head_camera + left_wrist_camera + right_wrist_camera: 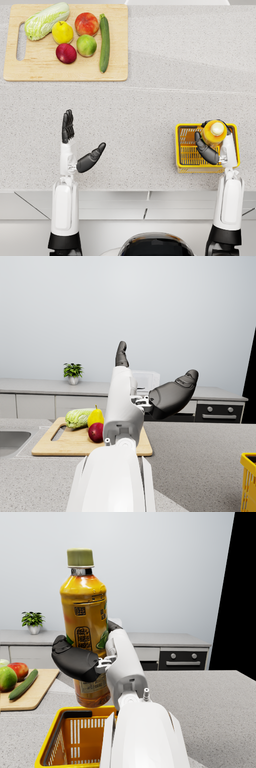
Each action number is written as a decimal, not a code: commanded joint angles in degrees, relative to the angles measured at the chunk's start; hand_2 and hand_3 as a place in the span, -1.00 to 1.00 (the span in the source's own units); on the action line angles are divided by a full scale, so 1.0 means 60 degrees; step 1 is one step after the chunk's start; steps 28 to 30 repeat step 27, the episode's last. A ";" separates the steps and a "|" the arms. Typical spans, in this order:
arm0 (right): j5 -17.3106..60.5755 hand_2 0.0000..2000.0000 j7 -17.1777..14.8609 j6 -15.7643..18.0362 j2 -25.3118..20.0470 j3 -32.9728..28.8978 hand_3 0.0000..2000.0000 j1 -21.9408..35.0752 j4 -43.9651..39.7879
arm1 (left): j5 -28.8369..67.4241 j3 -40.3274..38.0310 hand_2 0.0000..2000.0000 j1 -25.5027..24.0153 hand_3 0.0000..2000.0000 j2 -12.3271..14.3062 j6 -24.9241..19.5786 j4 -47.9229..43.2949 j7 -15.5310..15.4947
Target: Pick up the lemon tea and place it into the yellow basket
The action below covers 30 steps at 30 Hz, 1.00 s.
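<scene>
Two hands noted, left to right. Left hand (75,145) idle over bare counter, fingers spread, nothing held. Right hand (212,147) wrapped round lemon tea (214,132), held above yellow basket (184,150), base apparently clear of the rim, though hard to judge. Long axis vertical, cap up. Best lowered straight down, kept upright, centred between the walls, released only once seated on the basket floor.
</scene>
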 commanded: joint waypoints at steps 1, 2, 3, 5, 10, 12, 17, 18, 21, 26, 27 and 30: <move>0.0000 1.00 -0.0431 0.0013 0.0016 0.0091 1.00 0.0393 -0.0832 | 0.0000 -0.0097 -1.00 0.0224 -1.00 0.0031 0.0001 0.0181 0.0000; 0.0001 1.00 -0.0743 0.0032 0.0012 0.0213 1.00 0.0569 -0.1145 | 0.0000 -0.0107 -1.00 0.0224 -1.00 0.0044 0.0002 0.0181 0.0000; 0.0001 -0.36 -0.0957 0.0051 0.0000 0.0333 0.67 0.0669 -0.1269 | 0.0000 -0.0120 -1.00 0.0321 -1.00 0.0063 0.0002 0.0185 0.0000; -0.0002 -1.00 -0.1209 -0.0946 -0.0029 0.0518 0.02 0.0656 -0.1220 | 0.0000 -0.0100 -1.00 0.0377 -1.00 0.0093 0.0003 0.0212 0.0000; -0.0004 -1.00 0.1062 -0.1914 0.0017 0.0475 -1.00 0.1253 0.0610 | 0.0000 -0.0271 -1.00 0.2194 -1.00 0.0070 0.0004 0.0601 0.0000; -0.0004 -1.00 0.1455 -0.2023 0.0101 0.0191 -1.00 0.1557 0.0679 | 0.0001 -0.0479 -1.00 0.2743 -1.00 -0.0005 0.0004 0.0949 0.0000; -0.0006 -1.00 0.1793 -0.2117 0.0055 -0.0374 -1.00 0.1407 0.0300 | -0.0001 -0.1138 -1.00 0.2730 -1.00 0.0074 0.0004 0.1342 0.0000; -0.0007 -1.00 0.1815 -0.2123 0.0043 -0.0251 -1.00 0.1338 0.0195 | -0.0001 -0.1123 -1.00 0.2572 -1.00 0.0093 0.0004 0.1307 0.0000; -0.0008 -1.00 0.1851 -0.2133 0.0024 -0.0219 -1.00 0.1248 0.0240 | -0.0003 -0.1031 -1.00 0.2464 -1.00 0.0116 0.0004 0.1277 0.0000; -0.0007 -1.00 0.1868 -0.2137 0.0014 -0.0240 -1.00 0.1211 0.0179 | -0.0003 -0.1105 -1.00 0.2433 -1.00 0.0127 0.0004 0.1324 0.0000; -0.0007 -1.00 0.1869 -0.2138 0.0014 -0.0242 -1.00 0.1209 0.0175 | -0.0003 -0.1110 -1.00 0.2431 -1.00 0.0128 0.0004 0.1327 0.0000; -0.0007 -1.00 0.1869 -0.2138 0.0014 -0.0242 -1.00 0.1209 0.0175 | -0.0003 -0.1110 -1.00 0.2431 -1.00 0.0128 0.0004 0.1327 0.0000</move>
